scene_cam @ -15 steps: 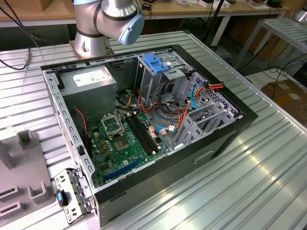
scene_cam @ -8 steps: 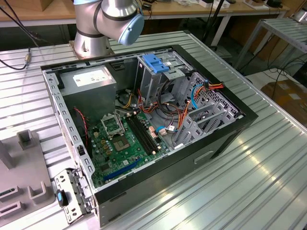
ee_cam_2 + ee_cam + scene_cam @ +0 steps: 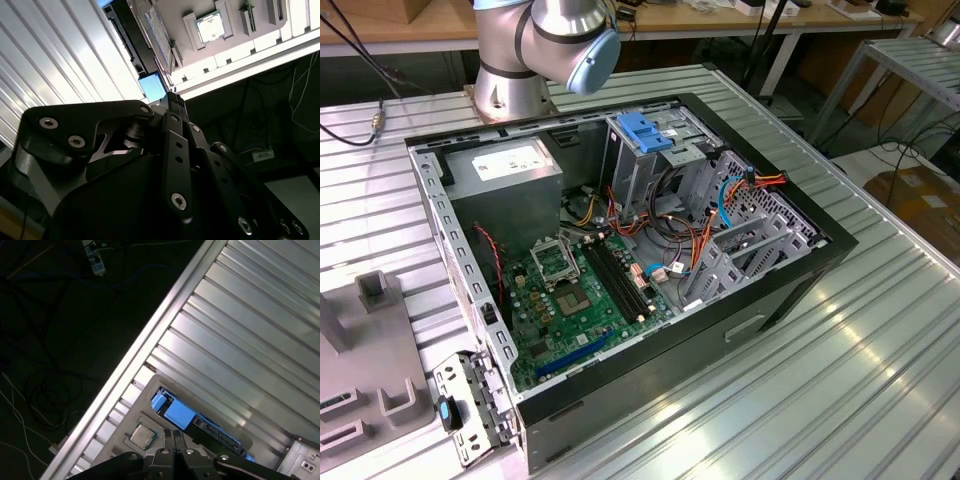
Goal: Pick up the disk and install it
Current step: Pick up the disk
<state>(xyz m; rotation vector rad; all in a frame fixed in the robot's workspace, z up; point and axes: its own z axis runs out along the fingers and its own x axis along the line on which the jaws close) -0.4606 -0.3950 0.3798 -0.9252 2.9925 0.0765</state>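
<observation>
1. In both wrist views the black end effector [image 3: 173,100] [image 3: 173,436] has its two fingers [image 3: 175,150] pressed together at the tips. As far as we can see there's nothing between them, so it's closed up and carrying nothing.
2. The disk [image 3: 176,414] [image 3: 152,86], a flat grey metal hard drive in a bright blue plastic carrier rail, stands on edge in a slot of a pale grey fixture plate [image 3: 131,416] [image 3: 200,55]. That plate sits right at the edge of the ribbed aluminium tabletop [image 3: 240,340] [image 3: 60,60] [image 3: 800,400].
3. The fingertips hang over the blue end of the disk. They look clear of it, but we can't say for sure from these angles.
4. A small square processor chip with a silver lid [image 3: 142,436] [image 3: 210,27] lies flat in its own pocket of the same plate, just beside the disk's slot.
5. In the exterior view, the open black desktop computer case [image 3: 620,270] lies on its side in the middle of the tabletop, green motherboard facing up.
6. A blue plastic latch [image 3: 645,132] tops the tall metal drive cage near the case's far side.
7. The silver robot arm [image 3: 545,40] rises from its base at the far edge of the tabletop, just behind the case.
8. Past the tabletop's edge, the first wrist view has dark floor with loose cables [image 3: 50,390].
</observation>
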